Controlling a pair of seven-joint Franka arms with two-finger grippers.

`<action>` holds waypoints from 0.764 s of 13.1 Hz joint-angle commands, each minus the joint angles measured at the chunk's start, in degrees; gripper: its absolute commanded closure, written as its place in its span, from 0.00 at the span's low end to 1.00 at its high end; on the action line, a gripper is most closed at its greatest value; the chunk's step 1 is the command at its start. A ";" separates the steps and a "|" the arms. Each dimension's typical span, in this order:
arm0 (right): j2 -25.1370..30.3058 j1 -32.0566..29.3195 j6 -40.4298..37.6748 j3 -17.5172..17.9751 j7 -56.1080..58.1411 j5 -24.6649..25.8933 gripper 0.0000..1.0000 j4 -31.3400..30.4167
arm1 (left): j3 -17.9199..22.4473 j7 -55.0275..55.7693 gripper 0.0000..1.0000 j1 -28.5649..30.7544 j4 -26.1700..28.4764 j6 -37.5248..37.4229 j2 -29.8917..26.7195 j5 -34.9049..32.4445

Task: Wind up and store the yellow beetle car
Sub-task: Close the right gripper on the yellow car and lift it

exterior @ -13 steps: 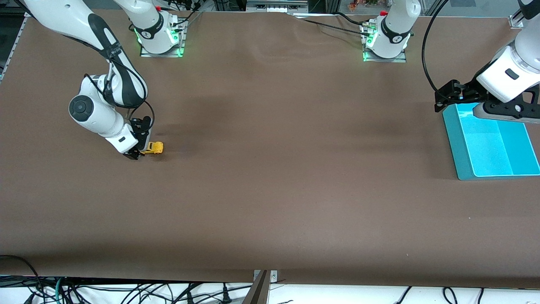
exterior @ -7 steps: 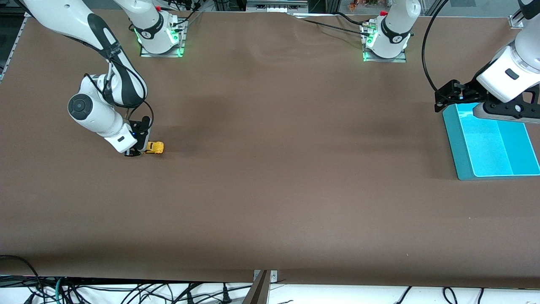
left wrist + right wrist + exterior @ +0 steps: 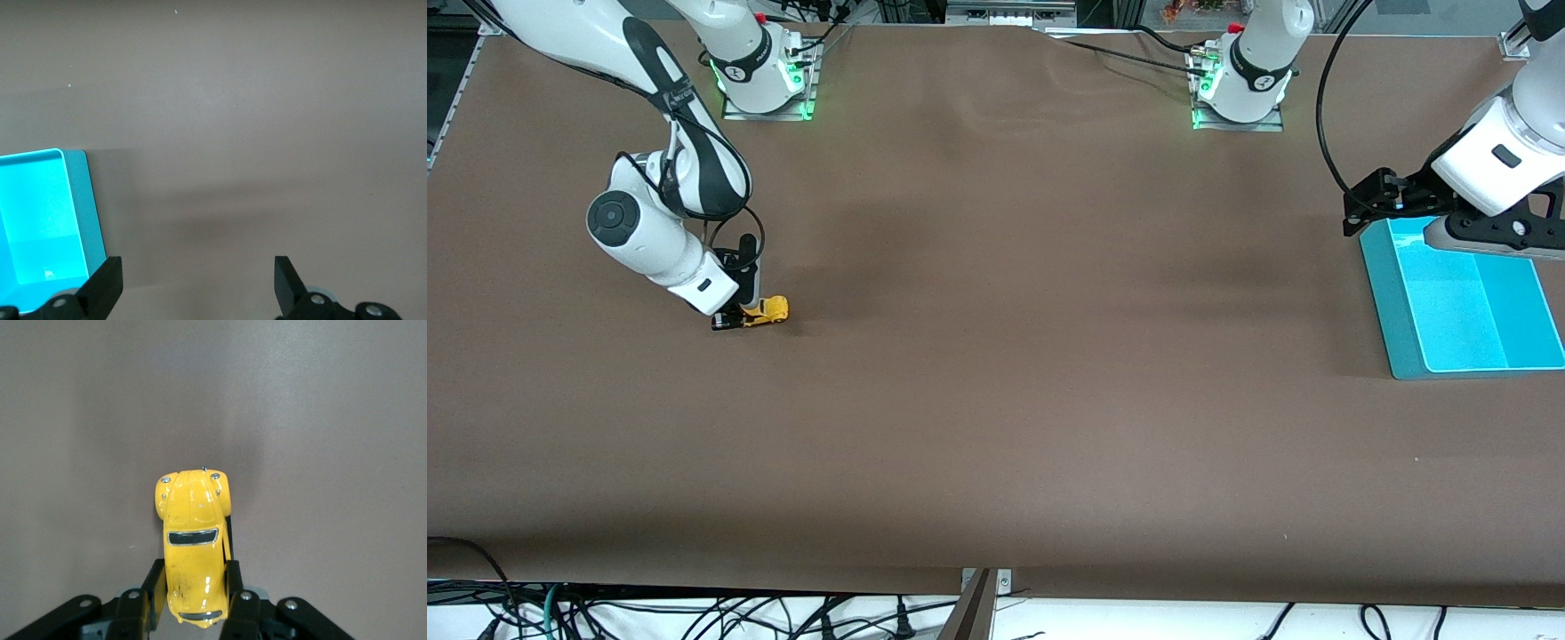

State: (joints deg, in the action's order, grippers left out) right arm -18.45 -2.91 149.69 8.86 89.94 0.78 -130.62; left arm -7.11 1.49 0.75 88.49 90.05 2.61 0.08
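Gripping the yellow beetle car [image 3: 193, 547], right pincer [image 3: 195, 590]; teal bin [image 3: 1458, 302] well apart.

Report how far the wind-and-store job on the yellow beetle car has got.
Done: the right gripper is shut on the yellow beetle car, which sits low at the table toward the right arm's end. In hand: that grip. Left: winding it and storing it; the turquoise bin, under the open, waiting left gripper, shows nothing inside.
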 commanded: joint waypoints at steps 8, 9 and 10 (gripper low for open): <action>-4.22 -9.99 3.94 0.11 6.89 -0.43 0.91 -0.78 | -0.01 -0.96 0.00 -0.13 -1.04 -1.10 -0.06 -1.48; -4.57 -12.01 3.94 0.10 9.17 -0.43 0.91 -0.78 | -0.01 -0.96 0.00 -0.13 -1.04 -1.10 -0.06 -1.48; -5.01 -14.29 3.94 0.02 11.72 -0.43 0.91 -0.78 | -0.01 -0.96 0.00 -0.13 -1.04 -1.10 -0.06 -1.48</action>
State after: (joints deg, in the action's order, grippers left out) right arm -20.28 -12.87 152.79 8.69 96.64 0.60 -130.85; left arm -7.09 1.49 0.75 88.48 90.05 2.61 0.08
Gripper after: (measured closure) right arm 0.604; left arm 0.000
